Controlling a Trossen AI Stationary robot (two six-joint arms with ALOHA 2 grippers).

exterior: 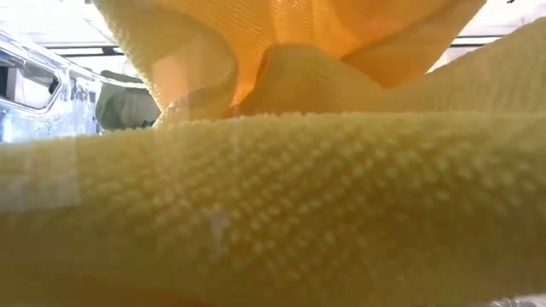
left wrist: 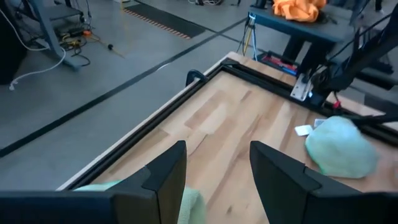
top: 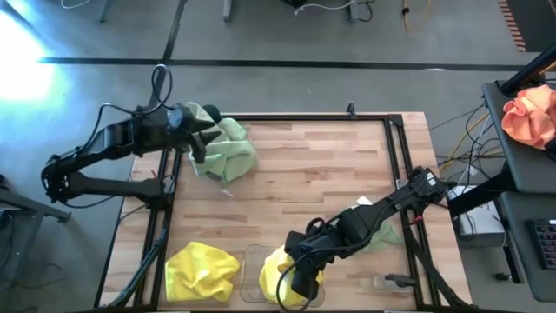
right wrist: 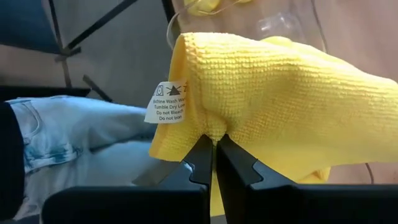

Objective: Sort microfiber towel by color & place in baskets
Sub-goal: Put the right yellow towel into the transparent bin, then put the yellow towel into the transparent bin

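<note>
Your right claw (right wrist: 213, 163) has its two dark fingers pinched together on a fold of a bright yellow microfiber towel (right wrist: 292, 106), gripped just beside the white care label (right wrist: 166, 102). In the high view that claw (top: 300, 280) sits at the near edge of the light wooden worktop (top: 313, 174), with the held yellow towel (top: 280, 276) bunched over the shallow clear plastic basket (top: 252, 271). The low view is almost wholly filled by yellow towel fabric (exterior: 281, 213), with a clear basket wall (exterior: 34, 81) showing at one side. A second bright yellow towel (top: 201, 271) lies crumpled on the worktop just beside the clear basket, toward the left arm's side. Your left claw (top: 198, 143) is at the far left corner of the worktop, its fingers (left wrist: 166, 174) spread apart and gripping nothing, over a heap of pale sage green towels (top: 228, 149). Another pale green towel (left wrist: 341, 148) lies on the worktop near the right arm (top: 382, 213), partly hidden beneath it from above. An orange-pink cloth bundle (top: 530, 115) rests on a dark side stand well apart from the worktop. A person's leg in light blue denim (right wrist: 74, 134) shows beyond the worktop edge in the right wrist view.
</note>
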